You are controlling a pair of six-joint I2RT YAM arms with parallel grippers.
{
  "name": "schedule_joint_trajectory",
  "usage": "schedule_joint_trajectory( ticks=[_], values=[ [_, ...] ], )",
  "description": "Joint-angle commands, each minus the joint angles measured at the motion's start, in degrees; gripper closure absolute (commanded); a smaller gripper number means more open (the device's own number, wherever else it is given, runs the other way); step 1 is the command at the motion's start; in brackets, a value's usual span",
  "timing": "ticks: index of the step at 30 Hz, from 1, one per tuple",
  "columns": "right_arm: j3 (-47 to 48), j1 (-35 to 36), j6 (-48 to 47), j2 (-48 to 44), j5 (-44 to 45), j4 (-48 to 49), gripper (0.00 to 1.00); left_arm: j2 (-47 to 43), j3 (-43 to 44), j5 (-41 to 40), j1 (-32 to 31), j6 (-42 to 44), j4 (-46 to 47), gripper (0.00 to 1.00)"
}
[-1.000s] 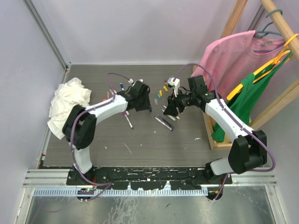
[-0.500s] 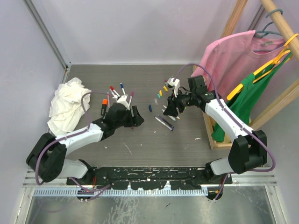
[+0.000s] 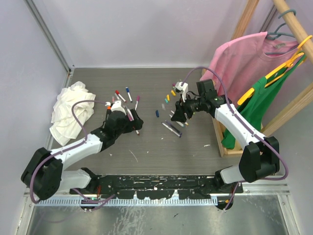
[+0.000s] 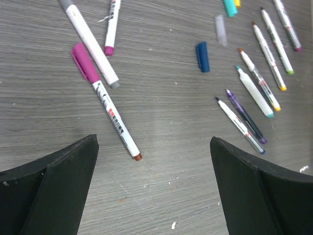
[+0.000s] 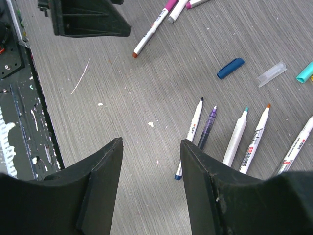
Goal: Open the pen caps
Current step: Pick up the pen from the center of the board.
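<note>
Several white-barrelled pens lie on the grey table [image 3: 146, 147]. In the left wrist view one pen [image 4: 115, 120] wears a magenta cap [image 4: 84, 62], and a loose blue cap [image 4: 202, 56], a clear cap [image 4: 220, 30] and a teal cap [image 4: 229, 6] lie to its right. My left gripper [image 4: 152, 161] hangs open above bare table just past that pen's end, holding nothing. Above the uncapped pens [image 5: 195, 125] my right gripper [image 5: 150, 147] stands open and empty. From the top view, capped pens [image 3: 128, 92] lie behind the left gripper [image 3: 129, 120], and the right gripper [image 3: 177, 116] hovers by the caps [image 3: 168, 96].
A white cloth rag [image 3: 71, 110] is bunched at the table's left edge. A wooden rack [image 3: 230, 142] with a pink garment [image 3: 244, 58] and a green one [image 3: 259, 107] stands right of the right arm. Uncapped pens [image 4: 254, 88] lie in a row at the right.
My left gripper has pulled back toward the near left and its jaws have opened wide. The right arm has not moved.
</note>
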Motion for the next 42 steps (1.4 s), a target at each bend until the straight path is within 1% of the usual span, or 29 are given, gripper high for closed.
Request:
schedule_joint_trajectory(
  ticks=[1, 4, 7, 10, 13, 14, 16, 20, 22, 25, 37, 42],
  values=[
    [0.09, -0.20, -0.54, -0.40, -0.95, 1.51, 0.44, 6.16, 9.59, -7.91, 0.26, -4.91, -12.49, 0.02],
    [0.03, -0.14, -0.44, -0.40, -0.75, 1.67, 0.44, 11.56, 15.97, -11.22, 0.29, -7.11, -22.11, 0.01],
    [0.01, -0.11, -0.36, -0.26, -0.75, 1.77, 0.44, 17.37, 21.58, -12.66, 0.18, -8.46, -29.01, 0.04],
    [0.00, -0.14, -0.35, -0.31, -0.60, 1.78, 0.44, 22.79, 27.11, -13.07, 0.25, -8.29, -34.58, 0.12],
    [0.00, -0.17, -0.35, -0.48, -0.55, 1.78, 0.44, 28.01, 32.44, -13.47, 0.18, -7.80, -39.86, 0.33],
    [-0.08, -0.21, -0.35, -0.45, -0.58, 1.77, 0.44, 29.45, 33.75, -13.39, 0.16, -7.60, -41.01, 0.38],
    [0.00, -0.17, -0.35, -0.48, -0.64, 1.78, 0.44, 31.51, 35.72, -12.83, 0.16, -7.02, -41.79, 0.42],
    [0.04, -0.12, -0.40, -0.61, -0.66, 1.75, 0.44, 32.93, 35.86, -11.70, 0.18, -6.52, -40.36, 0.47],
    [0.04, -0.16, -0.36, -0.66, -0.73, 1.73, 0.44, 33.43, 35.68, -11.29, 0.15, -6.48, -39.67, 0.53],
    [-0.02, -0.22, -0.35, -0.66, -0.76, 1.78, 0.44, 34.25, 35.78, -11.17, 0.17, -6.66, -39.69, 0.55],
    [-0.05, -0.21, -0.35, -0.76, -0.80, 1.75, 0.44, 35.34, 35.28, -10.73, 0.16, -7.25, -39.73, 0.74],
    [-0.13, -0.22, -0.35, -0.84, -1.00, 1.77, 0.45, 34.91, 34.30, -10.74, 0.16, -7.61, -39.68, 0.79]
  ],
)
